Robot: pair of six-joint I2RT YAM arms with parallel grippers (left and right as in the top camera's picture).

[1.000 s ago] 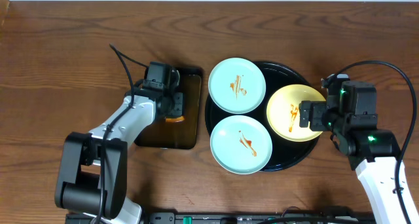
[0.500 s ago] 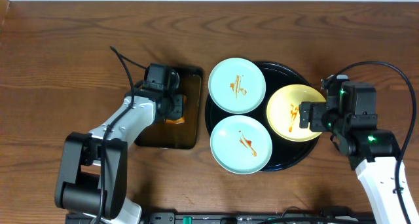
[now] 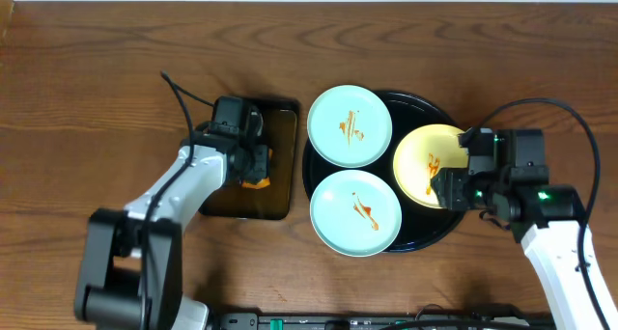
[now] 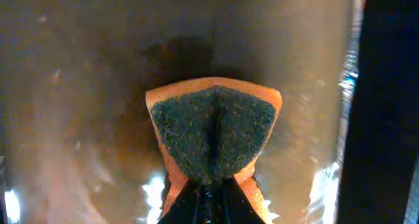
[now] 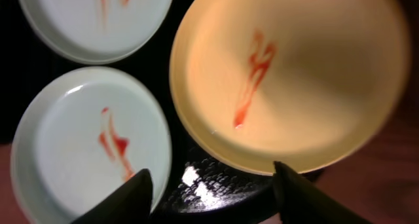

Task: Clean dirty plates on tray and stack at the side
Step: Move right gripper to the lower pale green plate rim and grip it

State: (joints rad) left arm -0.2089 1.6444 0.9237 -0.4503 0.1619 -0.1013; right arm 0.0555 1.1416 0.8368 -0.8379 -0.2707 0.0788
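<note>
Cut off by the bottom edge of the left wrist view: both black fingers of the left gripper (image 4: 208,196), seen only at the tips. Hidden behind those tips: the near end of the orange sponge with a dark green scouring face (image 4: 213,129). Blurred to brown glare around it: the floor of the dark rectangular tray (image 4: 78,86).

Ahead of the right gripper (image 5: 211,185), cropped at the top edge: the pale yellow round plate (image 5: 308,73) and one pale mint-blue round plate (image 5: 85,21). To its left, cropped at the bottom: the other mint-blue plate (image 5: 72,152). Mostly covered by all three: the large round glossy black tray (image 5: 147,54).
</note>
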